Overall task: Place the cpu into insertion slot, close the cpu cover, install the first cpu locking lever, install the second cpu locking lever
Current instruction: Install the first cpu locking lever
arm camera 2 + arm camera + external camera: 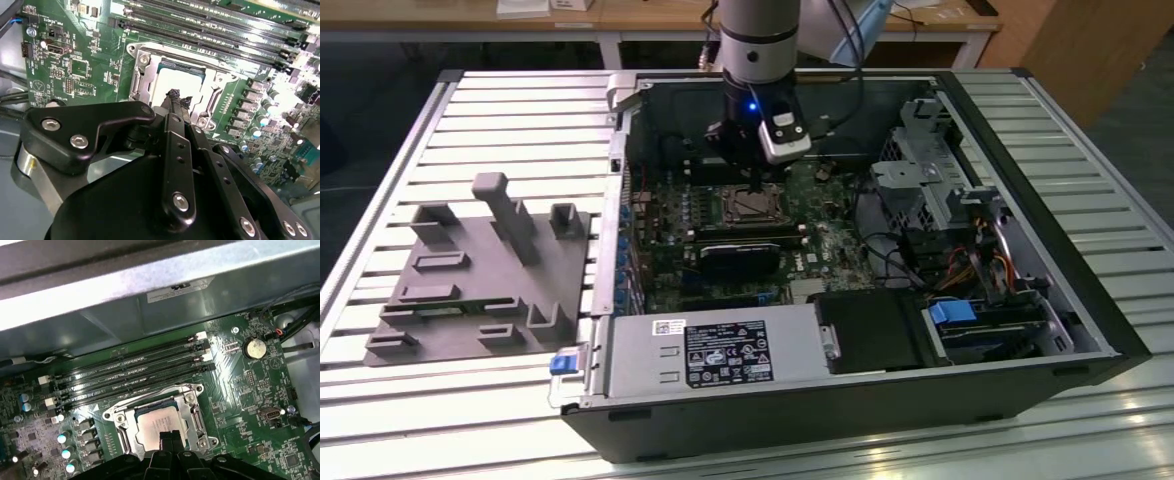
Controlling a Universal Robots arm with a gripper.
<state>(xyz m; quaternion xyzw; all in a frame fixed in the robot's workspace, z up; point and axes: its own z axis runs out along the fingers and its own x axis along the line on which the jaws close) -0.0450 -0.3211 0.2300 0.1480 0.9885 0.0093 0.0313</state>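
Observation:
The cpu (155,422) (177,79) lies flat in the insertion slot (119,416) on the green motherboard, its dull metal top showing through the square window of the cpu cover (194,415) (142,85). The silvery cover lies down over the chip. My gripper (170,440) (179,99) hangs just above the chip's near edge with its black fingertips pressed together and nothing between them. In the exterior view my gripper (754,185) stands over the slot (750,206) inside the open computer case. The locking lever on the memory slots' side lies down along the socket.
Long black memory slots (130,372) run beside the socket. A black block (740,258) sits below it in the exterior view, then the power supply box (720,355). A drive cage (934,170) and cables lie at the exterior view's right, a grey fixture (480,270) at its left.

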